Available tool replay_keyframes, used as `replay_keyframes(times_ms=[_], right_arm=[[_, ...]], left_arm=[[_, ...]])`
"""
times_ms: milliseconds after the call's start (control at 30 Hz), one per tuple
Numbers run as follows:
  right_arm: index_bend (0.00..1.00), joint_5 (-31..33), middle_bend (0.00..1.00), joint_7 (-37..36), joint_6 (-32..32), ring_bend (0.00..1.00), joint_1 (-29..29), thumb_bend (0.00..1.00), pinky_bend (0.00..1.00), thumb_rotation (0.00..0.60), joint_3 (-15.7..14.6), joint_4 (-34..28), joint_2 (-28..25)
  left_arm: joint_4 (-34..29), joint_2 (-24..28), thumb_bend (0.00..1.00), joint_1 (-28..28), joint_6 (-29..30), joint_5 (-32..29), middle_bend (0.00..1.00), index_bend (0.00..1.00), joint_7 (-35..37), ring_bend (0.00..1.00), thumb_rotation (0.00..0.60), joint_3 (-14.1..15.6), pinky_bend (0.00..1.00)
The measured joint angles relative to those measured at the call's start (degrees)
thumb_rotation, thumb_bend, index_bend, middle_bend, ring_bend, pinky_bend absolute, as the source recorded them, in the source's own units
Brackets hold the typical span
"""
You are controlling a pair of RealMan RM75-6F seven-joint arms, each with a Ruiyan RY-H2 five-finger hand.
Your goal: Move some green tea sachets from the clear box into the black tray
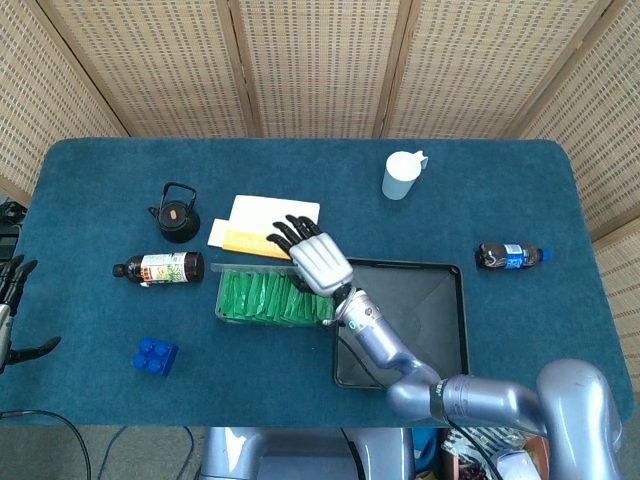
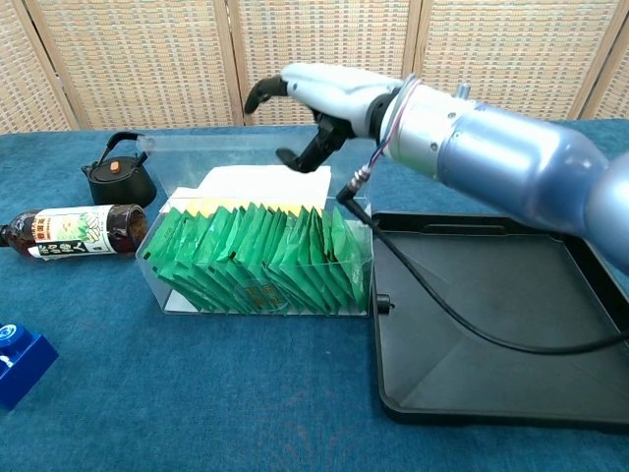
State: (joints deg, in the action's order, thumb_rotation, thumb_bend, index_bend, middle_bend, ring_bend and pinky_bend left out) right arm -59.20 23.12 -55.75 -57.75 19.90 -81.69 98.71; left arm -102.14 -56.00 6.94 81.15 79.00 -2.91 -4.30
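The clear box [image 1: 226, 296] [image 2: 257, 299] holds a full row of upright green tea sachets [image 1: 270, 298] [image 2: 257, 251]. Just right of it lies the black tray [image 1: 410, 312] [image 2: 491, 329], with nothing in it. My right hand [image 1: 318, 262] [image 2: 329, 96] hovers high above the box's far right corner, fingers apart and no sachet in them. A clear raised edge [image 2: 216, 142], like a lid, stands behind the box and ends at those fingers; contact is unclear. My left hand [image 1: 10, 300] hangs open off the table's left edge.
A black teapot [image 1: 176, 215] [image 2: 120, 172] and a lying tea bottle [image 1: 160, 268] [image 2: 69, 229] are left of the box. A blue brick [image 1: 155, 356] [image 2: 15, 359] sits front left. White-yellow paper [image 1: 270, 225] lies behind the box. A white cup [image 1: 402, 175] stands and a cola bottle [image 1: 510, 256] lies further right.
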Motion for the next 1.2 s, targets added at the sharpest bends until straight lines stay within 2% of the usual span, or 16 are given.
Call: replay_keyframes(times_ms=[133,333,600,667,833,1033,1133,1200], right_arm=[[0.25,4.25,0.11,3.54,-1.29,0.05,-0.44,0.67,0.15,0.6,1.59,2.28,-0.03],[0.28,10.24,0.09,7.02,-1.38,0.05,-0.71,0.67,0.15,0.6,2.63,2.46,-0.67],[0.28,15.1,0.08,11.15,-0.7,0.05,-1.09,0.66,0.15,0.6,1.77,1.19,-1.78],[0.28,14.98,0.09,11.11,-0.81,0.05,-1.07,0.6,0.15,0.6,1.53,0.74,-1.99],[0.29,6.97,0.12,6.29,0.69,0.05,-0.25,0.4,0.15,0.6,-0.48,-2.3,-4.15],[0.31,-7.51,0.14,1.6,3.25,0.05,0.22,0.35,0.15,0.6,-5.52,-4.17,-7.19],[0.31,-11.93,0.14,0.8,4.96,0.05,-0.05,0.35,0.15,0.6,-8.35,-4.29,-8.14],[0.31,-12.61,0.14,0.64,5.69,0.05,-0.35,0.35,0.15,0.6,-9.0,-4.23,-8.25]], left_arm=[[-0.09,0.09,0.06,0.03,-0.07,0.02,0.0,0.0,0.12,0.0,0.6,0.01,0.0],[-0.08,0.21,0.06,0.01,-0.1,0.04,0.0,0.0,0.39,0.0,0.6,0.02,0.0],[-0.21,0.48,0.06,0.05,-0.35,0.24,0.0,0.0,0.86,0.0,0.6,0.15,0.0],[-0.19,0.56,0.06,0.01,-0.24,0.24,0.0,0.0,1.17,0.0,0.6,0.1,0.0],[-0.09,0.64,0.06,0.12,-0.55,0.53,0.0,0.0,1.43,0.0,0.6,0.24,0.0],[-0.4,0.47,0.06,0.09,-0.48,0.99,0.0,0.0,0.87,0.0,0.6,0.53,0.0],[-0.51,0.45,0.06,0.05,-0.34,1.1,0.0,0.0,0.74,0.0,0.6,0.58,0.0],[-0.54,0.41,0.06,0.01,-0.25,1.18,0.0,0.0,0.66,0.0,0.6,0.61,0.0]])
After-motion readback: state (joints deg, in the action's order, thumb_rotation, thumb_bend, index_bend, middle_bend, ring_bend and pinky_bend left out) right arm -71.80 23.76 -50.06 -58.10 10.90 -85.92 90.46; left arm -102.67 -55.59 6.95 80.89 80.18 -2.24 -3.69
